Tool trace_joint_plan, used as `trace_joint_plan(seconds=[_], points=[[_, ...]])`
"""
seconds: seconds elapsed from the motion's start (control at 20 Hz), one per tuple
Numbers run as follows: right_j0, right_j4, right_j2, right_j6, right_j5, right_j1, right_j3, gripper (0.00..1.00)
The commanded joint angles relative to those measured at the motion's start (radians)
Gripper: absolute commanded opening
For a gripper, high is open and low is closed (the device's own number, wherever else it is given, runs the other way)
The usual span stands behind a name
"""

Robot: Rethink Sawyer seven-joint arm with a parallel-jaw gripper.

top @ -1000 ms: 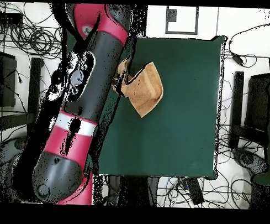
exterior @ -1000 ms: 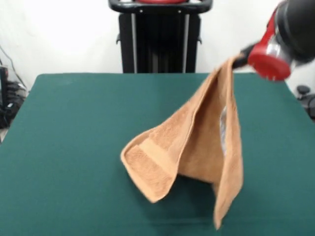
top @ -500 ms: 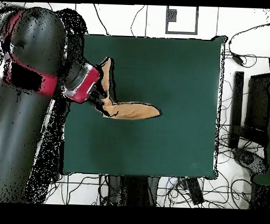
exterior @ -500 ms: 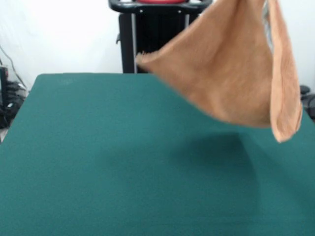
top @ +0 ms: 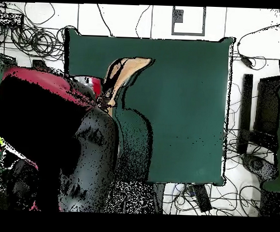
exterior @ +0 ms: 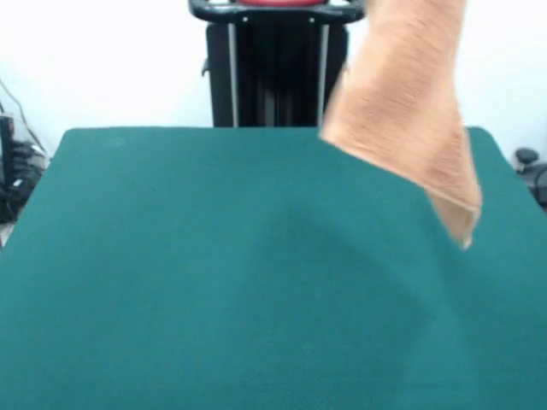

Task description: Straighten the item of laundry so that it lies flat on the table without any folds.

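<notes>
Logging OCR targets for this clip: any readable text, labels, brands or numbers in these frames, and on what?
None readable.
Towel: hangs in the air above the table, plain terry, no print or tag showing.
Table: plain green cloth, no markings.
Robot arm: red and black shell, no legible lettering in the overhead view.
Framed square beyond the table in the overhead view: too small to tell if it carries text.

Front cam sits low across the table (exterior: 171, 282), facing the far wall, close enough that the green top fills most of the pic and runs off the bottom edge. Overhead cam looks straight down from high up, taking in the whole table (top: 188, 111) plus cable-strewn floor round it. Both share the tabletop and the hanging towel (exterior: 410, 111) (top: 129, 68), w/ overhead turned half round vs front.
</notes>
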Motion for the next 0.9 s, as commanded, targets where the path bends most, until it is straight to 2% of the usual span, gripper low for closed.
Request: trace_joint_plan(seconds=[0.05,0.3,0.45,0.6,0.9], points=[[-0.004,-0.035,0.356,-0.505,-0.401,-0.249,0.499,0.0],[0.018,-0.13,0.385,-0.432,-0.483,-0.237,0.515,0.0],[0.019,-0.203,0.386,-0.412,-0.487,-0.212,0.485,0.0],[0.0,-0.274,0.414,-0.443,-0.485,-0.208,0.453,0.0],[-0.097,-0.327,0.519,-0.478,-0.434,-0.229,0.411,0.0]])
